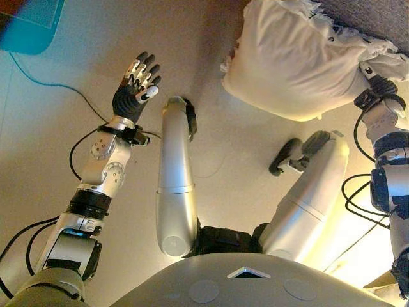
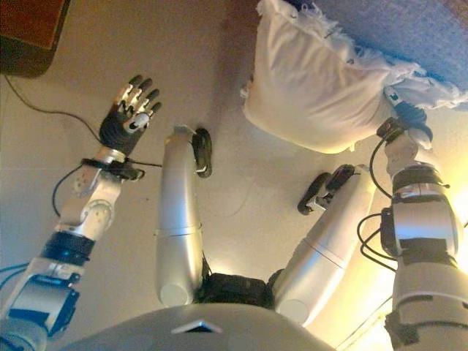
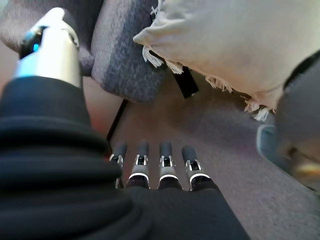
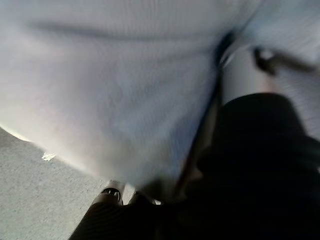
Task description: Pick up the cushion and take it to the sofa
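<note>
A white cushion (image 1: 287, 64) with a fringed edge hangs above the floor at the upper right, its far edge against the grey sofa (image 1: 377, 19). My right hand (image 1: 378, 86) grips the cushion's lower right corner. In the right wrist view the cushion (image 4: 110, 90) fills the picture, with my thumb and fingers pressed into its cloth. My left hand (image 1: 135, 89) is held out at the left, open with straight fingers and nothing in it. The left wrist view looks past its fingers (image 3: 160, 170) to the cushion (image 3: 240, 45) and the sofa (image 3: 125, 55).
A teal object (image 1: 29, 25) lies at the top left corner, and a thin blue cable (image 1: 38, 80) runs from it across the pale floor. A dark sofa leg (image 3: 182, 82) stands under the sofa's front.
</note>
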You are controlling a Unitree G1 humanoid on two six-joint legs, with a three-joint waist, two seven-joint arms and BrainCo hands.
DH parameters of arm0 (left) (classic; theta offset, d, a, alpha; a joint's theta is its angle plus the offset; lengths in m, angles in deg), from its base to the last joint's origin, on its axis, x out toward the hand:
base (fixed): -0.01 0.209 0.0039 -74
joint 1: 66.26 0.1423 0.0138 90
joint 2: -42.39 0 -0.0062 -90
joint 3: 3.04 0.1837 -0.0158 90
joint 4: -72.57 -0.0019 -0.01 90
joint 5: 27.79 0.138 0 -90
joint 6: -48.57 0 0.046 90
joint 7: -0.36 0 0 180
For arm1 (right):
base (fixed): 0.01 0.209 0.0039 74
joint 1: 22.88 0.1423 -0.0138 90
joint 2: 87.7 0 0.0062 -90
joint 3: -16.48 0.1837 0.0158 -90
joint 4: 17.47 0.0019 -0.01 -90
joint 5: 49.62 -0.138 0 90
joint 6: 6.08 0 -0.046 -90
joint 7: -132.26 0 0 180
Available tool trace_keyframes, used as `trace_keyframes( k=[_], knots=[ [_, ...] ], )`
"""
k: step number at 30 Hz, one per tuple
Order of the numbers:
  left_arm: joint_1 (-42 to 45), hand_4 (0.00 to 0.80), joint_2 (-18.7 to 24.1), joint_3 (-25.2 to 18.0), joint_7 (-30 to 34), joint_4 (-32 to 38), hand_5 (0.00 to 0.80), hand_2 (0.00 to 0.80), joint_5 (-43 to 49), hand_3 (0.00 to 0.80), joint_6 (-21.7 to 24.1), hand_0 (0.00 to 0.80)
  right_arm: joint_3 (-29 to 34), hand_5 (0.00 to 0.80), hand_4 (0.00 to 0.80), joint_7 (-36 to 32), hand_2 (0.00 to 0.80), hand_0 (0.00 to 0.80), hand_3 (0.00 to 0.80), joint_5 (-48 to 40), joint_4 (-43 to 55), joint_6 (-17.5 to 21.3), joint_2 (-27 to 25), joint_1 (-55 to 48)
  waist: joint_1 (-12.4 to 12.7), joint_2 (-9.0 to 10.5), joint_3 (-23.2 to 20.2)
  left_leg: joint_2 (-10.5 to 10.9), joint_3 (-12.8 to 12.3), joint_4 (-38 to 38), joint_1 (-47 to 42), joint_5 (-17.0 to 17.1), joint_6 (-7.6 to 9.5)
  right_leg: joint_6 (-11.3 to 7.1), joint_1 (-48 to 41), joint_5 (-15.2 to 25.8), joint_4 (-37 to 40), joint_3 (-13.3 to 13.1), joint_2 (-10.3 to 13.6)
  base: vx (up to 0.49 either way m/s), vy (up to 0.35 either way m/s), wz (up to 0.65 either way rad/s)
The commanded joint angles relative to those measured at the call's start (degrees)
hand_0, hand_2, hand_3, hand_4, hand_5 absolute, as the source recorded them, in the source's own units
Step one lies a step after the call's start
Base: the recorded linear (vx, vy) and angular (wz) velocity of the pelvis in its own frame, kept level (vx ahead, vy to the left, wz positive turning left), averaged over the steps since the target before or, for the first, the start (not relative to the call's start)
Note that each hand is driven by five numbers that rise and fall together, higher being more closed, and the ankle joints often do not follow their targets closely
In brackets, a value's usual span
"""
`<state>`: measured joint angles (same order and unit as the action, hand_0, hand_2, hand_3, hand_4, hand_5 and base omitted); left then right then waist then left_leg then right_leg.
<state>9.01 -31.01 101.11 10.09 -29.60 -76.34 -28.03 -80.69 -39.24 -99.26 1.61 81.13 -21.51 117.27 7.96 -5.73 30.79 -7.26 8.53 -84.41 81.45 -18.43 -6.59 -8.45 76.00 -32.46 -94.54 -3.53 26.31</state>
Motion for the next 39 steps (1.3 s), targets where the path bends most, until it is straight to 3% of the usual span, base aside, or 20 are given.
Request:
trace_keyframes(
  k=[1,11,17,23,29,30,34,36,39],
  knots=[
    [-0.66,0.0,-0.05,-2.69,2.01,3.2,0.0,0.0,-1.84,0.0,1.46,0.0,1.81,0.8,0.8,0.16,0.8,0.8,0.8,0.88,-1.7,2.2,-2.21,4.62,1.76,-2.81,-1.02,-2.47,0.12,1.28,-0.77,-1.95,1.06,4.43,2.16,7.49,4.59,-2.15,-1.78,-0.034,-0.047,0.06],
    [0.62,0.0,0.55,-4.35,4.6,3.52,0.0,0.0,-2.77,0.0,1.83,0.0,4.1,0.8,0.8,-1.55,0.8,0.8,0.8,-3.81,-1.11,6.84,-1.73,2.0,1.92,-2.08,-1.83,-2.24,0.53,0.71,-1.9,-3.11,0.94,4.31,1.1,7.64,5.47,-1.65,-2.03,-0.026,0.003,0.03],
    [1.88,0.0,0.22,-5.43,6.4,2.81,0.0,0.0,-4.3,0.0,1.48,0.0,4.89,0.8,0.8,-5.43,0.8,0.8,0.8,-3.14,3.83,12.16,0.25,-1.36,1.03,-0.25,-4.22,-3.39,0.71,4.8,-6.72,-2.97,0.51,4.29,-3.62,10.21,12.73,0.49,-3.18,-0.006,0.065,-0.05],
    [2.92,0.0,-0.66,-6.16,6.32,2.52,0.0,0.0,-3.61,0.0,3.59,0.0,4.01,0.8,0.8,-6.5,0.8,0.8,0.8,1.95,16.74,15.65,2.87,-6.32,-0.9,2.47,-6.65,-5.24,0.09,14.23,-14.87,-0.45,-0.42,3.2,-11.37,16.85,26.11,3.01,-4.94,-0.042,0.096,-0.39],
    [4.86,0.0,-2.57,-6.19,4.64,1.24,0.0,0.0,-2.18,0.0,0.5,0.0,2.97,0.8,0.8,-2.45,0.8,0.8,0.8,6.47,28.89,13.98,5.27,-12.82,-2.43,5.14,-10.42,-8.56,-3.64,30.01,-29.42,4.59,-1.46,1.0,-25.63,24.46,43.2,6.61,-4.06,0.019,0.09,-0.31],
    [5.32,0.0,-2.68,-6.2,4.04,1.14,0.0,0.0,-1.54,0.0,0.11,0.0,3.05,0.8,0.8,-1.57,0.8,0.8,0.8,8.16,30.52,14.07,5.94,-13.78,-2.61,5.66,-10.66,-8.49,-4.35,32.46,-30.82,7.07,-1.16,1.3,-27.17,27.08,46.19,7.38,-3.78,0.036,0.057,-0.46],
    [7.8,0.0,-3.45,-6.54,1.31,-0.4,0.0,0.0,1.07,0.0,-2.0,0.0,2.06,0.8,0.8,2.91,0.8,0.8,0.8,15.98,38.35,12.29,7.82,-18.79,-3.11,7.88,-13.31,-8.71,-5.66,39.71,-39.52,8.08,-2.08,-0.38,-35.98,30.77,55.73,8.38,-3.6,0.167,0.037,-0.31],
    [10.29,0.0,-4.71,-7.37,0.47,-1.35,0.0,0.0,1.01,0.0,-2.76,0.0,1.15,0.8,0.8,4.51,0.8,0.8,0.8,25.24,42.37,10.95,8.04,-22.34,-3.62,8.8,-14.98,-8.07,-6.19,45.02,-45.9,8.74,-2.22,-1.77,-41.68,32.88,62.86,8.09,-4.8,0.268,0.125,-0.3],
    [14.18,0.0,-6.42,-8.33,-0.73,-1.8,0.0,0.0,1.78,0.0,-3.23,0.0,-0.89,0.8,0.8,5.63,0.8,0.8,0.8,35.24,46.04,7.66,7.84,-25.3,-3.27,10.04,-16.88,-4.31,-4.25,52.9,-53.81,9.56,-1.67,-3.32,-48.8,36.07,72.79,6.61,-6.67,0.236,0.133,-0.58]
  ],
)
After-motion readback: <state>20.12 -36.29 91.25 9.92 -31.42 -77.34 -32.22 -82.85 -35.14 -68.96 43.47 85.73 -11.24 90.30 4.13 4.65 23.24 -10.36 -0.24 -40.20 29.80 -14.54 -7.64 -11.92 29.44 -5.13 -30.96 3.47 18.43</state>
